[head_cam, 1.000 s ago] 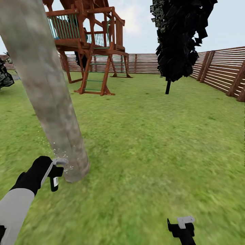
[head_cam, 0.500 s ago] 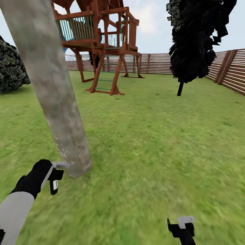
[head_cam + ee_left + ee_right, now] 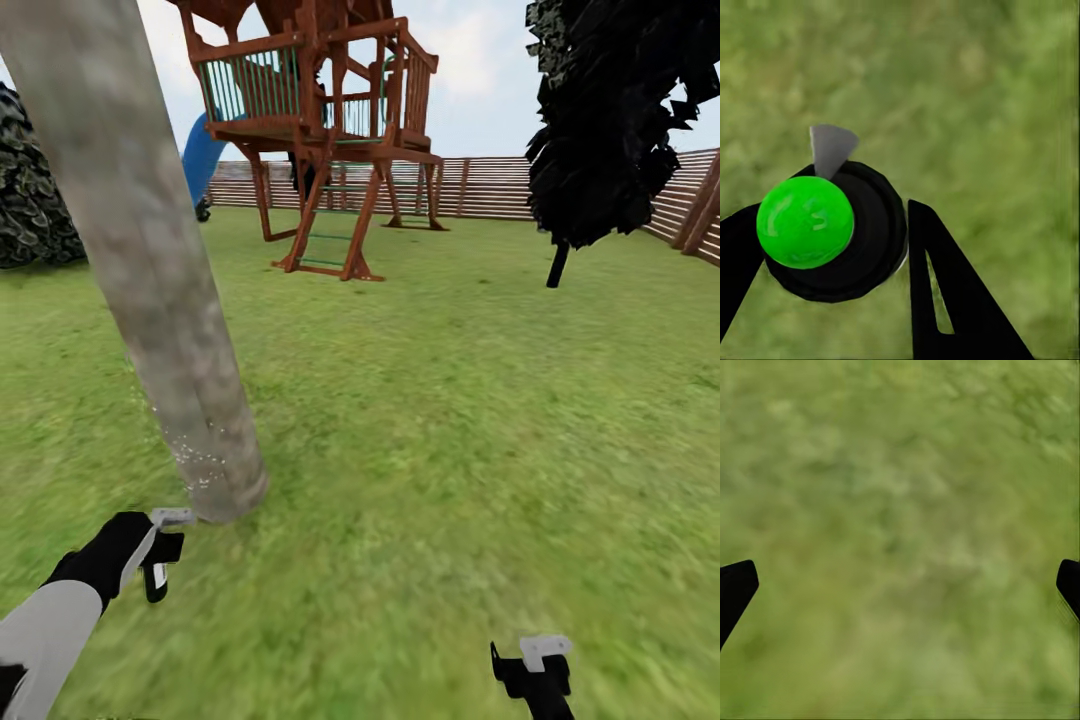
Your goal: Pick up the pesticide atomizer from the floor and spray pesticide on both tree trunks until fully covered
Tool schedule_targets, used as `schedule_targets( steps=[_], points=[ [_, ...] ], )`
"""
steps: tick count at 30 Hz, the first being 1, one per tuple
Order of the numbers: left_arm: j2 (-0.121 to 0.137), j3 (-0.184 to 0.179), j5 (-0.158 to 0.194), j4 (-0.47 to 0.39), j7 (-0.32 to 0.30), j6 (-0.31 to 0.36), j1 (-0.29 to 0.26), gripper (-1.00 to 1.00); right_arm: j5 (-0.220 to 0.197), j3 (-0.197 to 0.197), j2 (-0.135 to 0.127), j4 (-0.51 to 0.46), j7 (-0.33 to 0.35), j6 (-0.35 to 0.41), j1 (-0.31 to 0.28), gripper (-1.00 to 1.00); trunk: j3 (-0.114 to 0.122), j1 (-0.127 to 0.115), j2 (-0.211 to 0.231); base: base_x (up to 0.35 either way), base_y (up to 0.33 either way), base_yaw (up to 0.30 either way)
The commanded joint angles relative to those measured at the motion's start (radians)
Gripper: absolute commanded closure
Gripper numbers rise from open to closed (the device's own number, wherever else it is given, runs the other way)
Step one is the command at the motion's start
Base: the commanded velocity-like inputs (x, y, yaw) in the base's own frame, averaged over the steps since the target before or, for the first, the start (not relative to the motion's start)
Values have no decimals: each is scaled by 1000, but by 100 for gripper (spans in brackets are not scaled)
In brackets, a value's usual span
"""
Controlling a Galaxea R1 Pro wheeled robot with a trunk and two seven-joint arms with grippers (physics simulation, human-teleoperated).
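A thick mottled grey-tan tree trunk [image 3: 170, 330] rises at a lean from the lawn at the left of the head view, with pale spray specks [image 3: 197, 462] low on it. My left gripper [image 3: 160, 553] hangs just short of the trunk's foot, low over the grass. In the left wrist view that gripper [image 3: 832, 240] is shut on the pesticide atomizer [image 3: 817, 225], a black round body with a bright green cap and a grey nozzle. My right gripper [image 3: 535, 665] sits low at the front right; its fingertips [image 3: 736, 585] stand wide apart over bare grass, open.
A brown wooden play tower [image 3: 325, 130] with a blue slide stands on the lawn behind. A dark thin-stemmed tree [image 3: 600, 130] is at the far right, a dark bush [image 3: 30, 190] at the far left. A slatted fence [image 3: 500, 187] rings the lawn.
The view has swung left, so the play tower and dark tree sit further right. My left gripper has dropped lower and drawn back from the trunk's foot. The right gripper is unchanged.
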Motion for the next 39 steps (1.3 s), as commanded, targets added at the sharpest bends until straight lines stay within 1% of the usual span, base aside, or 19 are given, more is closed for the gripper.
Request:
schedule_targets(
  steps=[1, 2, 4, 6, 10, 13, 26, 39],
  points=[
    [0, 2, 4, 8, -4, -20, -1, 100, 11, -7, 0, 1, -4, -3, 0, -100, -1, 0, 0, 148, -256, 277],
    [-1, 2, 11, 38, -3, -45, -1, 100, 11, -7, 0, 1, -4, -2, 0, -100, -1, 0, 0, 146, -256, 123],
    [0, 2, 13, 57, -3, -53, -1, 100, 11, -7, 0, 1, -4, -2, 0, -100, -1, 0, 0, 144, -256, 48],
    [0, 1, 13, 62, -3, -55, 1, 100, 11, -7, 1, 1, -4, -2, 0, -100, -1, 0, 0, 140, -256, 12],
    [-5, 1, 13, 64, -3, -85, 8, 100, 11, -7, 1, 1, -4, -2, 0, -100, -1, 0, 0, 138, -256, 2],
    [-5, 1, 13, 64, -1, -88, 9, 100, 11, -7, 1, 1, -4, -2, 0, -100, -1, 0, 0, 135, -256, 136],
    [-5, 1, 12, 64, -1, -88, 9, 100, 11, -7, 1, 1, -4, -2, 0, -100, -1, 0, 0, 132, -256, 268],
    [-5, 1, 12, 64, -1, -88, 9, 100, 11, -7, -1, 1, -4, -2, 0, -100, -1, 0, 0, 131, -256, 10]
  ],
)
